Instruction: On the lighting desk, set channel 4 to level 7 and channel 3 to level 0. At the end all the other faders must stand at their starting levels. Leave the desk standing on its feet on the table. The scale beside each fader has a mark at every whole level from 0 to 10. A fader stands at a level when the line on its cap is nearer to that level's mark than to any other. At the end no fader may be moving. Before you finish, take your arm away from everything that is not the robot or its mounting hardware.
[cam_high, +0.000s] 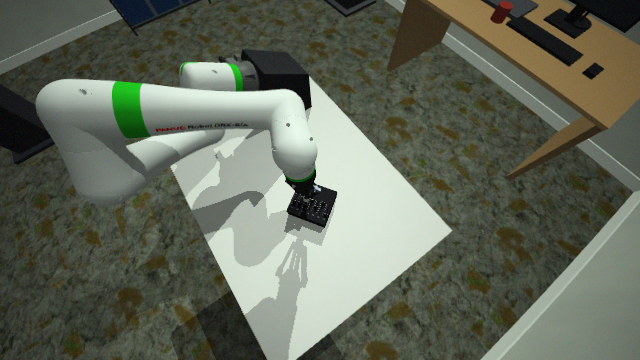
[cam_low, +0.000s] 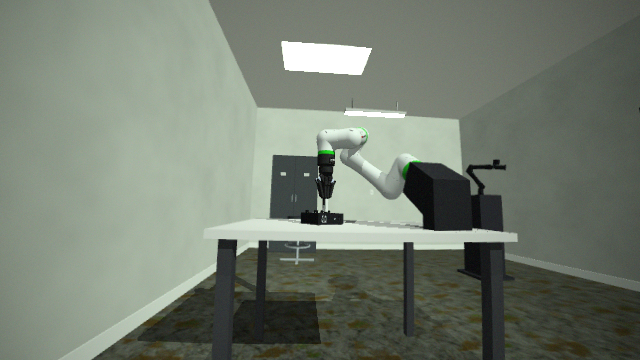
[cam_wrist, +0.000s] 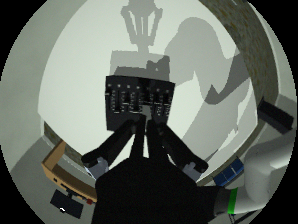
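The lighting desk (cam_high: 312, 206) (cam_low: 322, 218) (cam_wrist: 140, 99) is a small black box with several faders. It stands flat on the white table (cam_high: 380, 200) (cam_low: 360, 231). My gripper (cam_high: 306, 196) (cam_low: 324, 209) (cam_wrist: 145, 110) points straight down over the desk with its fingers shut together and nothing between them. In the wrist view the fingertips meet over the desk's middle, in from its near edge. The fader caps and scale marks are too small to read, and the fingers hide part of the panel.
The arm's black base block (cam_high: 280, 75) (cam_low: 437, 195) stands at the table's far end. A wooden desk (cam_high: 550, 65) with a keyboard and a red can stands apart on the floor. A dark cabinet (cam_low: 292, 190) stands at the back wall.
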